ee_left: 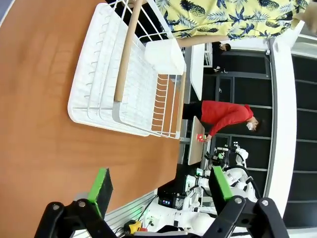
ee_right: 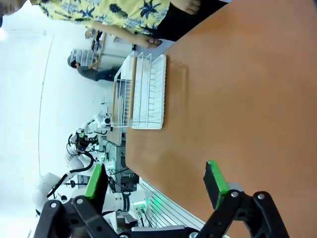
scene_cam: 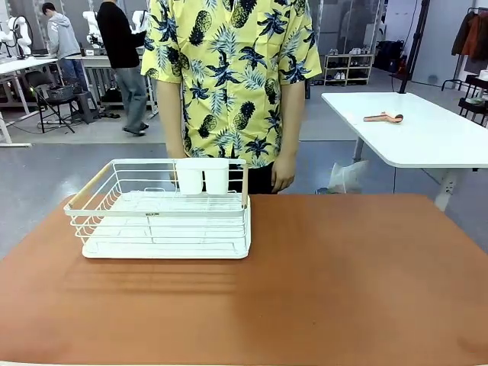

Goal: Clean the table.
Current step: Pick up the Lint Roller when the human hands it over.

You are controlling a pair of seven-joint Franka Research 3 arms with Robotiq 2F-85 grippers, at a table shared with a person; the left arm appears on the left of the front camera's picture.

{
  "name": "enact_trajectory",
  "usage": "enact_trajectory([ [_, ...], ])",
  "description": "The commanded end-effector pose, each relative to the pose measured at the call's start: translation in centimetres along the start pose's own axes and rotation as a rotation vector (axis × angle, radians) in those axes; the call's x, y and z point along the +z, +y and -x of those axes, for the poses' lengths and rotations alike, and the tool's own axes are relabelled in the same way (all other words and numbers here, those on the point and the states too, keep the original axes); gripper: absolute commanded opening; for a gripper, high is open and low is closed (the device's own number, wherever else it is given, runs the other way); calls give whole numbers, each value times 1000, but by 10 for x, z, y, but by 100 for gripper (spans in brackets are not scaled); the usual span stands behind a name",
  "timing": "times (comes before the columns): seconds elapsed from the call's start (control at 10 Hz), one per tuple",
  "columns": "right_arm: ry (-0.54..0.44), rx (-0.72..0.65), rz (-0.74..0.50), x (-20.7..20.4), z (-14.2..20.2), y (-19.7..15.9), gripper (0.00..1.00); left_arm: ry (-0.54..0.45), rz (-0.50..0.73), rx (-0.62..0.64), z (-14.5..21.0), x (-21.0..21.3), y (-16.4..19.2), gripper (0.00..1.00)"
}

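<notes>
Both left fingers (ee_left: 100, 186) and right fingers (ee_right: 214, 182) are wide open and hold nothing. The table (scene_cam: 343, 282) lies below them, bare except for the white dish rack (scene_cam: 164, 221) on its far left part. I think I must grip the rack's rim firmly and lift it level.

surface (scene_cam: 343, 282): smooth, matt reddish-brown top
dish rack (scene_cam: 164, 225): white coated wire, slight sheen
rack handles (scene_cam: 90, 189): pale bare wood, matt
drip tray (scene_cam: 168, 250): smooth white plastic
cutlery cups (scene_cam: 203, 177): white plastic, matt
shirt (scene_cam: 229, 69): thin printed cloth
left fingers (ee_left: 100, 187): black matt links, green matt pads
right fingers (ee_right: 214, 181): black matt links, green matt pads
</notes>
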State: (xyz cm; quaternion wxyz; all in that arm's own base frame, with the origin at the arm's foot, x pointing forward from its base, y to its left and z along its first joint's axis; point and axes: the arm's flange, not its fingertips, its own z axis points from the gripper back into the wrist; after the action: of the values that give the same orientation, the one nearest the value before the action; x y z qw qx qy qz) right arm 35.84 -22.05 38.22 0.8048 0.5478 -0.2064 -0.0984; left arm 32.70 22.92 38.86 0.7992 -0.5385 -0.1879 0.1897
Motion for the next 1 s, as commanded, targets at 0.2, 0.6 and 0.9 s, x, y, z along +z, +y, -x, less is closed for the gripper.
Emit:
enact_trajectory([
  [0.2, -64, -12, -26, 24, 15, -24, 100, -23, -9, -9, 9, 14, 3, 100],
  [0.6, -52, -35, -1, 27, 12, -20, 100, -29, -13, 10, 2, 13, 3, 100],
  [0.9, -52, -35, -1, 27, 12, -20, 100, -29, -13, 10, 2, 13, 3, 100],
])
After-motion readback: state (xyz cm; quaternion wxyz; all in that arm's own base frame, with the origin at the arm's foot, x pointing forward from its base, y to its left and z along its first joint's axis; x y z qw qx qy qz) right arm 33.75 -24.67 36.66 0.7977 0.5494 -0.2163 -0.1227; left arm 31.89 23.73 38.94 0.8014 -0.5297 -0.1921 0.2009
